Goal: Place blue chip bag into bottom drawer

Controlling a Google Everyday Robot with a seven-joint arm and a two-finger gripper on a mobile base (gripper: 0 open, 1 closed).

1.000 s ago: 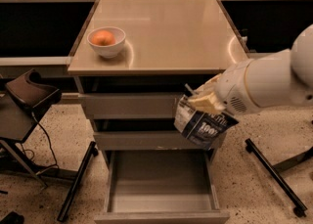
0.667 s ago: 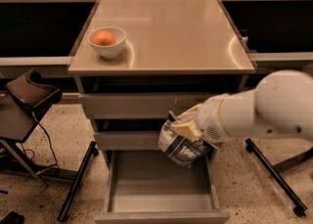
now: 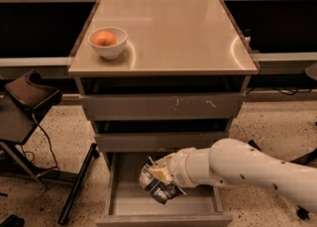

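The blue chip bag [image 3: 157, 185] is a crumpled dark foil bag with white print. My gripper [image 3: 159, 171] is shut on its top and holds it low over the open bottom drawer [image 3: 163, 210], inside its walls near the middle. My white arm reaches in from the lower right. The bottom drawer is pulled out from the grey cabinet; the two shallower drawers above it are pushed in.
A white bowl [image 3: 108, 42] with an orange fruit stands on the cabinet's tan top [image 3: 168, 32] at the left. A dark chair [image 3: 25, 102] and black stand legs [image 3: 77, 186] are on the floor at the left. Speckled floor lies either side.
My arm has swung down and to the left, carrying the bag from beside the middle drawer fronts down into the open bottom drawer.
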